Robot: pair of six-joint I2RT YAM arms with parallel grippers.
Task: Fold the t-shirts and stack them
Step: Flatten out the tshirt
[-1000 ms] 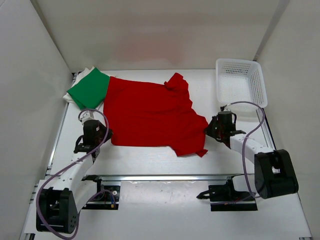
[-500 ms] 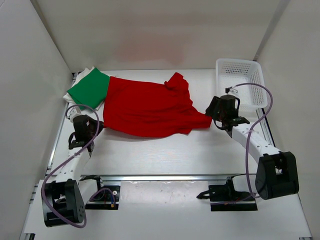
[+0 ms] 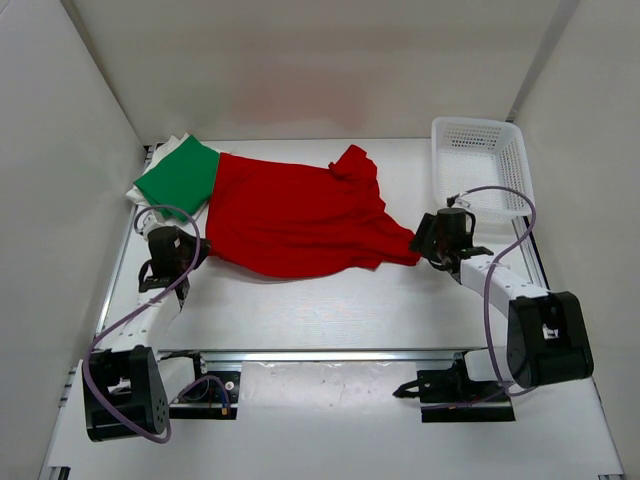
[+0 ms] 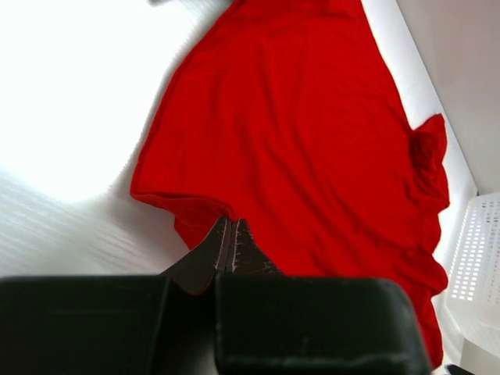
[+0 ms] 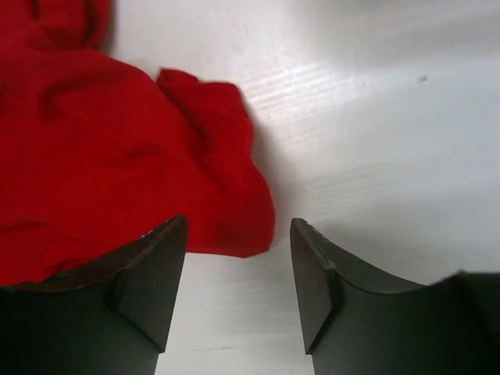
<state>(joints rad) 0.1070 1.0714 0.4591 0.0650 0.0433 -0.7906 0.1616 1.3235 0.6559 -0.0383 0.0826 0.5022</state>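
The green t-shirt point(image 3: 180, 178) lies folded on the white t-shirt point(image 3: 138, 192), at the far left of the counter point(image 3: 330, 310). You must yet finish and stack the red t-shirt point(image 3: 295, 220) beside them. Your left end effector point(image 4: 230, 234) is closed on its hem, and the right end effector point(image 5: 238, 226) is open at its corner.

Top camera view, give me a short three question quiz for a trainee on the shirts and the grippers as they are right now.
1. True or false: the right gripper is open.
2. Which gripper is shut on the hem of the red t-shirt?
3. What lies folded on top of the white t-shirt? A. the green t-shirt B. a towel C. a sock

Key: 1 true; 2 the left gripper; 3 A.
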